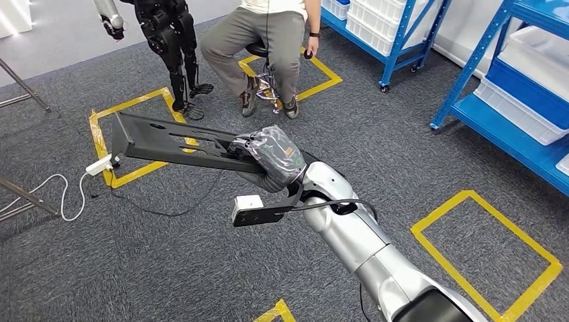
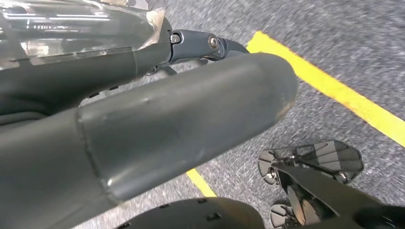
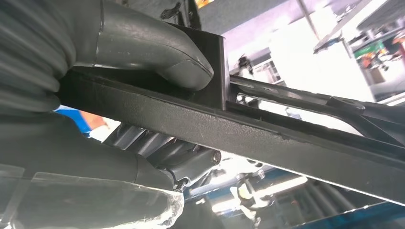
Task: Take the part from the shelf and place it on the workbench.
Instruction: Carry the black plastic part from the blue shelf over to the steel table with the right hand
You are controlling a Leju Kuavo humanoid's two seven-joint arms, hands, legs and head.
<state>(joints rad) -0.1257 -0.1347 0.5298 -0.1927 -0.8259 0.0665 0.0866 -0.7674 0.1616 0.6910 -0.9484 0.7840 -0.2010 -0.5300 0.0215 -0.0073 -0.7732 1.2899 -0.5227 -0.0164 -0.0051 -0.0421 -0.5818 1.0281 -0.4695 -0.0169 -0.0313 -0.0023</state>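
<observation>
The part (image 1: 168, 144) is a long, flat black plastic panel with slots. It hangs level above the carpet in the head view, reaching left from my right hand (image 1: 272, 161). That hand, wrapped in clear film, grips the panel's right end. In the right wrist view the grey thumb (image 3: 157, 52) presses on top of the part (image 3: 286, 138) and the darker fingers curl under it. My left hand (image 2: 167, 129) hangs over the floor in the left wrist view, thumb and fingers stretched out with nothing in them.
Blue shelving (image 1: 463, 87) with white bins stands at the right and back right. A person (image 1: 265, 40) sits on a stool ahead, beside another robot's black legs (image 1: 168, 40). Yellow tape squares (image 1: 486, 251) mark the grey carpet. A white power strip (image 1: 100, 163) and cable lie at the left.
</observation>
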